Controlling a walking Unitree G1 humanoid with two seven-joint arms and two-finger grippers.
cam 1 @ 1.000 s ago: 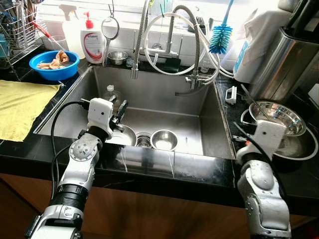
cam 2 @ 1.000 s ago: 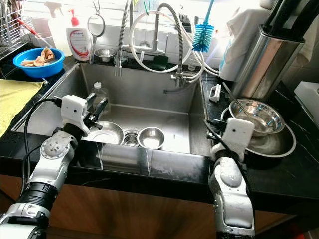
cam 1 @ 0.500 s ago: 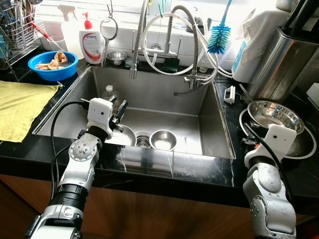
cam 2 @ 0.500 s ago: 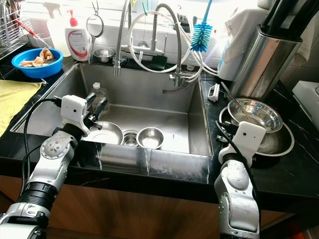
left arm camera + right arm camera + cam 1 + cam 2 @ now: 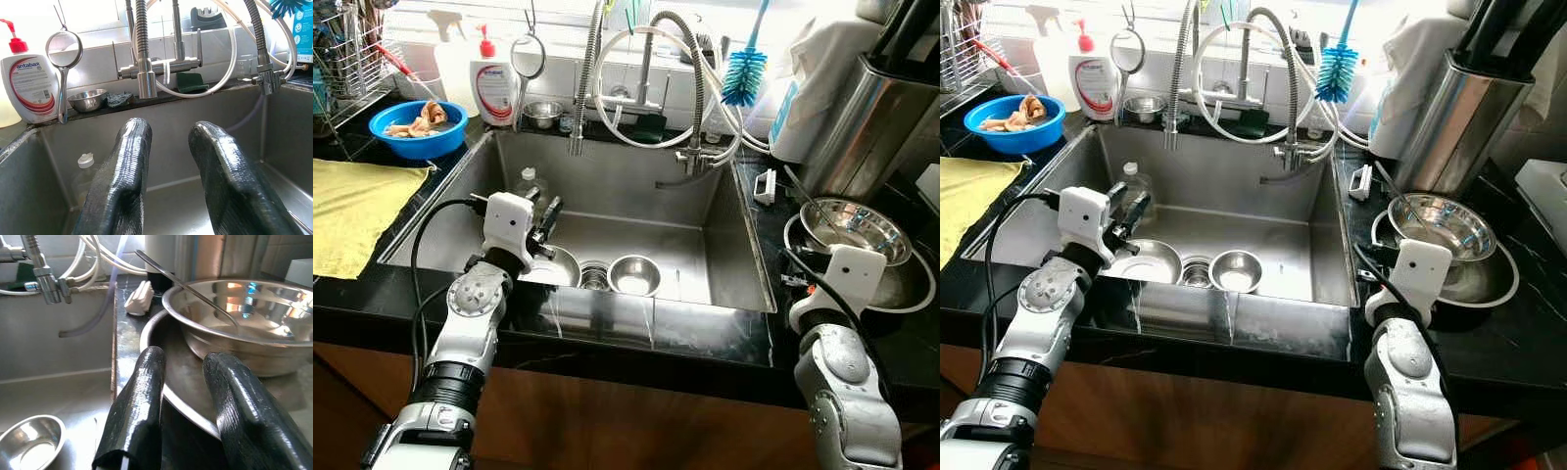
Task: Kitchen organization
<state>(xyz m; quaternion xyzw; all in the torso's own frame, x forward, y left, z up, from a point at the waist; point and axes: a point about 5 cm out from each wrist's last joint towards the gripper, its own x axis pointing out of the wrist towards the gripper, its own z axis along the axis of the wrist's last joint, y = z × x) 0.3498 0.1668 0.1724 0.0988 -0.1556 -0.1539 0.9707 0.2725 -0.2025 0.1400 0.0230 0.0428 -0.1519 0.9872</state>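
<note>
My left gripper [image 5: 548, 217] hangs open and empty over the steel sink [image 5: 724, 211], well above a wide steel bowl [image 5: 555, 266] on the sink floor. A smaller steel bowl [image 5: 634, 274] sits right of the drain, and a clear plastic bottle [image 5: 528, 183] leans at the sink's back left. My right gripper [image 5: 185, 357] is open at the right counter, its fingers on either side of the rim of a wide steel pan [image 5: 171, 382]. A steel bowl [image 5: 858, 223] with a spoon in it rests in that pan.
A blue bowl [image 5: 418, 127] of scraps and a yellow cloth [image 5: 352, 211] lie on the left counter by a dish rack [image 5: 347, 54]. A soap bottle [image 5: 494, 83], strainer [image 5: 529, 56], faucet hoses [image 5: 646, 69] and blue brush [image 5: 744, 73] line the back. A tall steel canister [image 5: 881, 127] stands back right.
My right arm has shifted slightly right toward the stacked pan and bowl. The left arm has held still. The camera swayed a little.
</note>
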